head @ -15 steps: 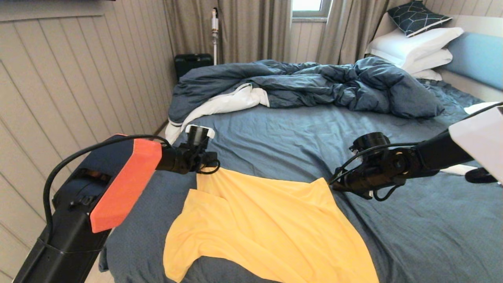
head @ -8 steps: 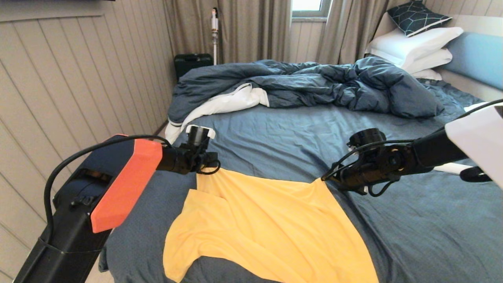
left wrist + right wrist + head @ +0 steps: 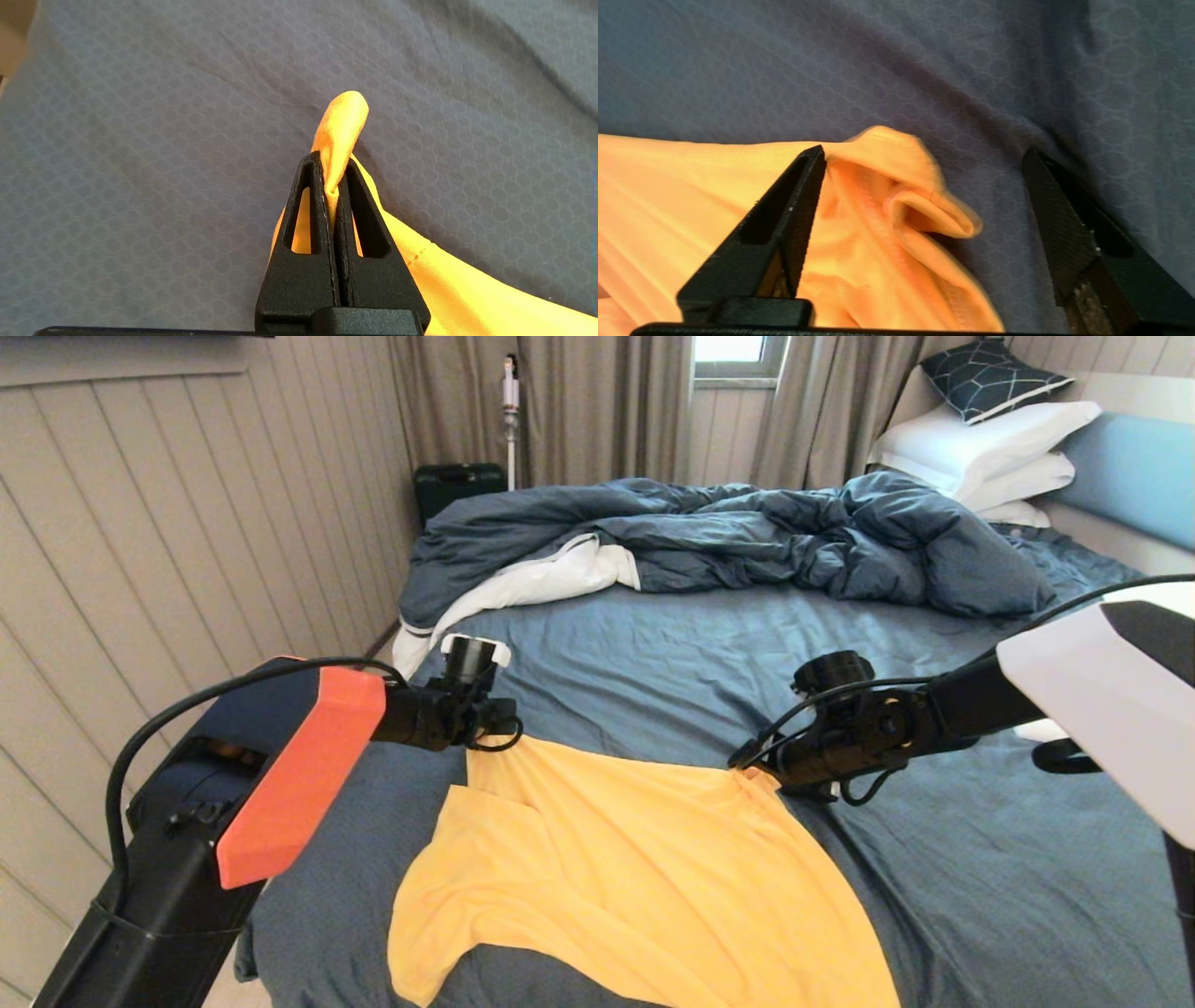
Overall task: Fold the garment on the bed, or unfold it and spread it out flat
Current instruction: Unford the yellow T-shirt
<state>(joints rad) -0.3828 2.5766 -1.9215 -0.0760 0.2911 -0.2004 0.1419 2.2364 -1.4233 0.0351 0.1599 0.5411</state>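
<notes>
The yellow-orange garment (image 3: 616,877) lies spread on the slate-blue sheet of the bed (image 3: 672,663), running off the view's near edge. My left gripper (image 3: 495,733) is shut on the garment's far left corner (image 3: 340,126), which pokes out past the fingertips. My right gripper (image 3: 747,767) stands open at the garment's far right corner. That rumpled corner (image 3: 920,214) lies between the spread fingers (image 3: 803,186), with one finger over the cloth and the other over the bare sheet (image 3: 1064,93).
A rumpled dark blue duvet (image 3: 747,537) with white underside lies across the far part of the bed. White pillows (image 3: 980,448) and a light blue headboard (image 3: 1134,471) are at the far right. A panelled wall (image 3: 187,523) runs along the left.
My right arm has moved left toward the garment's far right corner, which now bunches up there. The left arm and its grip have stayed put.
</notes>
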